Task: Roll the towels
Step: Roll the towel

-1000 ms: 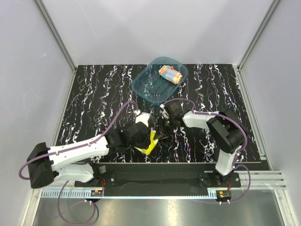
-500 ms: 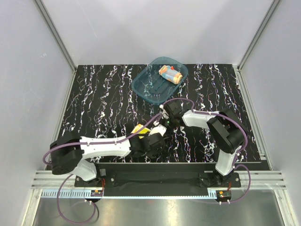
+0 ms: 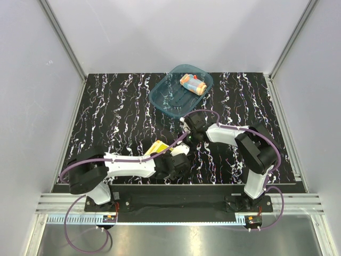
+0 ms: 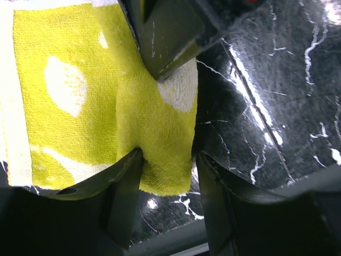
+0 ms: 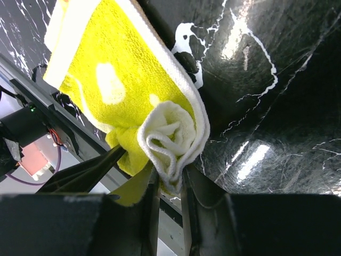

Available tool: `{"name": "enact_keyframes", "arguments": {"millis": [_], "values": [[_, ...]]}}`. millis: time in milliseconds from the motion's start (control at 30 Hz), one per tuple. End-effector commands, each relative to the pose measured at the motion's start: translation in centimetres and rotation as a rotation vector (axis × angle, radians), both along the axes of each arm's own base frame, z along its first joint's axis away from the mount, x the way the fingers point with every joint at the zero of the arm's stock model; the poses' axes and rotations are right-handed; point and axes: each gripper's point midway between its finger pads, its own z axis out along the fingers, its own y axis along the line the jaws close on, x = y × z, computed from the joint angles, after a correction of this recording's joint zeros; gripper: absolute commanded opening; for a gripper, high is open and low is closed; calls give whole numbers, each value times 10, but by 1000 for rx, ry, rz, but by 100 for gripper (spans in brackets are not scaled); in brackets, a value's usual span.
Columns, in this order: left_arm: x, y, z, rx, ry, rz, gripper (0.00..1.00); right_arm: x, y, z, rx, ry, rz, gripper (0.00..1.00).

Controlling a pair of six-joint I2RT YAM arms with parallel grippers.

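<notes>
The bright yellow towel (image 3: pixel 156 148) with pale shapes lies near the table's front edge, partly rolled. My right gripper (image 5: pixel 169 176) is shut on the white rolled end (image 5: pixel 170 136) of this towel. My left gripper (image 4: pixel 168 160) straddles a folded yellow edge (image 4: pixel 154 133). Its left finger touches the cloth, a thin gap shows at the right finger, and it stands open. In the top view the left gripper (image 3: pixel 178 160) sits just in front of the right gripper (image 3: pixel 187 140). The blue, yellow and orange-dotted towel (image 3: pixel 193 84) lies rolled in the teal tub (image 3: pixel 162 98).
The teal tub stands at the back middle of the black marbled table (image 3: pixel 106 117). The table's front edge and the arms' base rail (image 3: pixel 176 200) lie just in front of the left gripper. Grey walls close in both sides.
The left arm has come down, and its gripper now sits at the towel's near end. The yellow towel has stayed in about the same place. The left jaws have widened slightly.
</notes>
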Motion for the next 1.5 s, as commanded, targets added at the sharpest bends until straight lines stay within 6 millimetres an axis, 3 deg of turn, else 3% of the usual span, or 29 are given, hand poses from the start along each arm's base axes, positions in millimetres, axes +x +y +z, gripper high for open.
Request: {"name": "enact_keyframes", "arguments": {"millis": [0,200,367,500,833,967,1100,1267,1467], "values": [[1,9,-17,72,2,13,50,7,9,13,16,-42,30,24],[-1,17,-29,139,16,9,40,7,13,11,26,-20,53,24],[-2,14,-31,145,22,-3,11,7,12,9,30,-5,65,25],[-2,9,-23,112,24,-8,1,9,5,7,16,-2,57,27],[-22,-34,20,-198,140,-63,0,25,-37,2,-76,-10,-3,35],[-26,-44,27,-284,187,-59,0,26,-47,1,-114,-8,-13,36],[-30,-48,32,-387,242,-48,0,29,-56,2,-139,-19,-27,43],[-30,-45,37,-499,283,-9,0,39,-68,10,-163,-41,-50,62],[-31,-37,38,-645,361,44,0,59,-76,30,-167,-83,-78,68]]}}
